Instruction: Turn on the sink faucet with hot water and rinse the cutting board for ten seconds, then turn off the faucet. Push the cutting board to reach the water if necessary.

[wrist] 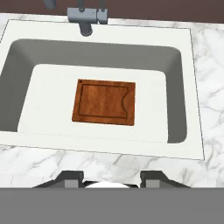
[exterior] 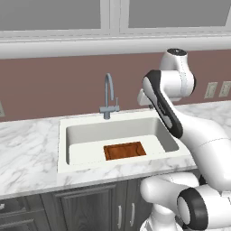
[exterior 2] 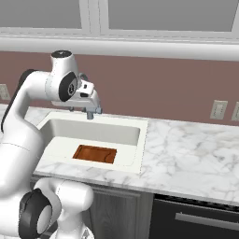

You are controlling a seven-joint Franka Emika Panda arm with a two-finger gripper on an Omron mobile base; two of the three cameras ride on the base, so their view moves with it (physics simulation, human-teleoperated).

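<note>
The sink [wrist: 192,87] is sitting in the marble counter [wrist: 210,109], and the cutting board [wrist: 104,102] is lying flat on the basin floor, toward the front wall and a little off centre (nearer the right end in the left base view). Nothing else is lying in the basin, and the board is showing dry wood grain. The faucet [exterior: 108,97] is standing at the back rim, its spout arching forward over the basin.

The gripper [wrist: 106,177] is hovering above the front counter edge, looking down into the sink. Its fingers [wrist: 70,176] are standing wide apart, pinching nothing. The board is lying well below and ahead of the fingertips, not touching them.
</note>
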